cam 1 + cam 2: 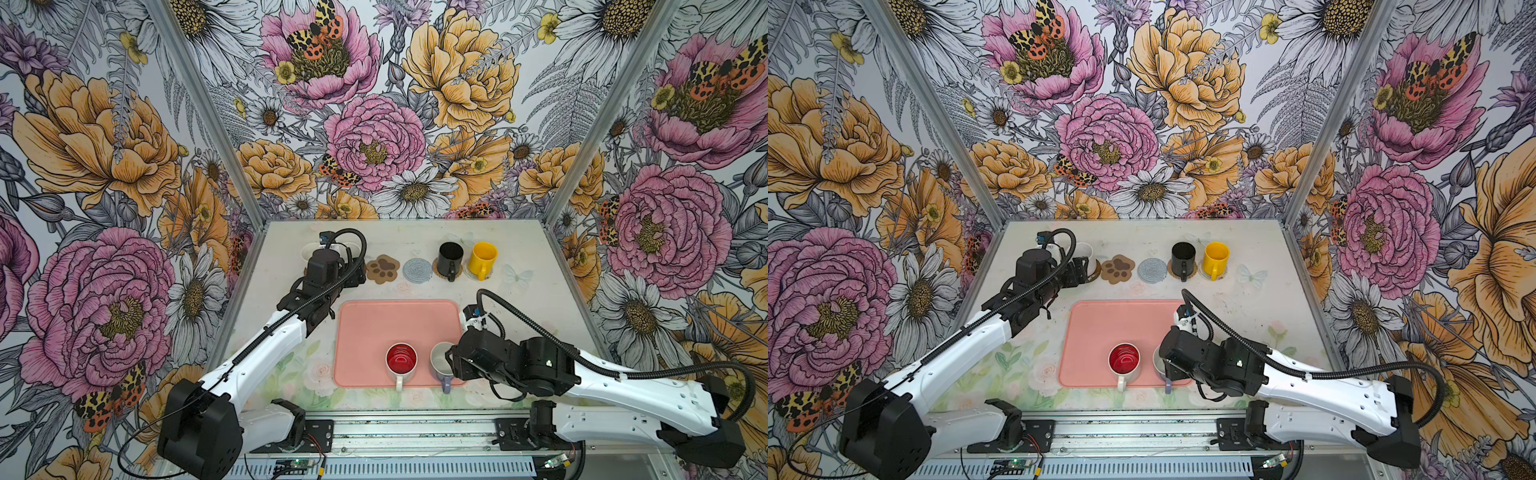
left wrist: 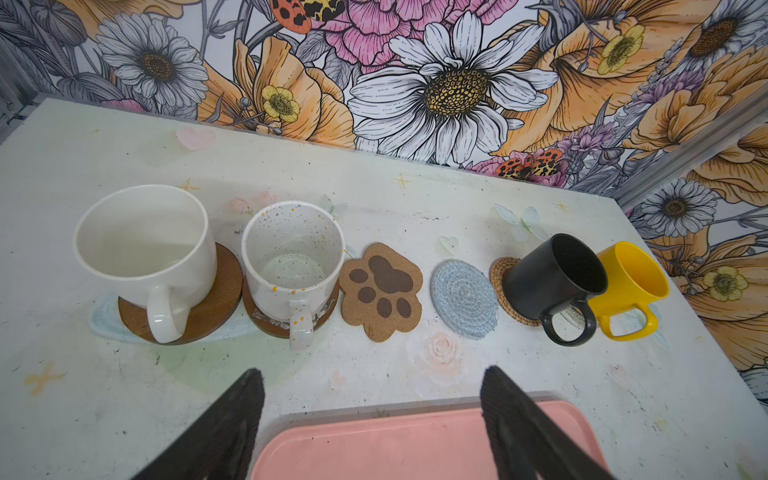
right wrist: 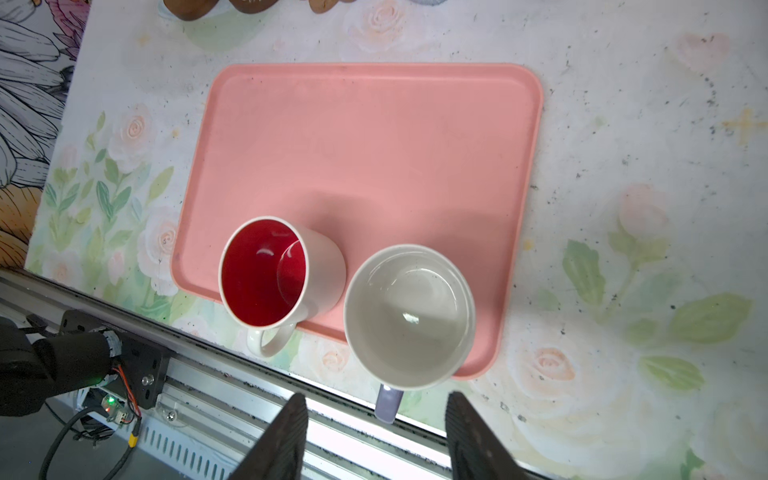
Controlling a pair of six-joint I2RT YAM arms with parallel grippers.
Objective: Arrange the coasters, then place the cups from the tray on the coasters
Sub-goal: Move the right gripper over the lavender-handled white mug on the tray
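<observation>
The pink tray (image 1: pixel 374 324) holds a white cup with a red inside (image 1: pixel 401 358) and a lavender cup (image 3: pixel 409 316) near its front edge. My right gripper (image 3: pixel 377 399) is open, with the lavender handle (image 3: pixel 388 409) between its fingers and untouched. My left gripper (image 2: pixel 374 374) hangs open and empty over the tray's far edge. Two white cups (image 2: pixel 145 245) (image 2: pixel 293 253) stand on brown disc coasters (image 2: pixel 224 291). The paw-print coaster (image 2: pixel 380 291) and grey-blue coaster (image 2: pixel 463 297) are bare. A black cup (image 1: pixel 450 257) sits on the rattan coaster (image 2: pixel 500 270). Beside it stands a yellow cup (image 1: pixel 483 257).
The coasters form one row along the back of the table, close to the flowered back wall. A metal rail (image 3: pixel 249 399) runs just past the table's front edge, below the right gripper. Flowered side walls close in the table left and right.
</observation>
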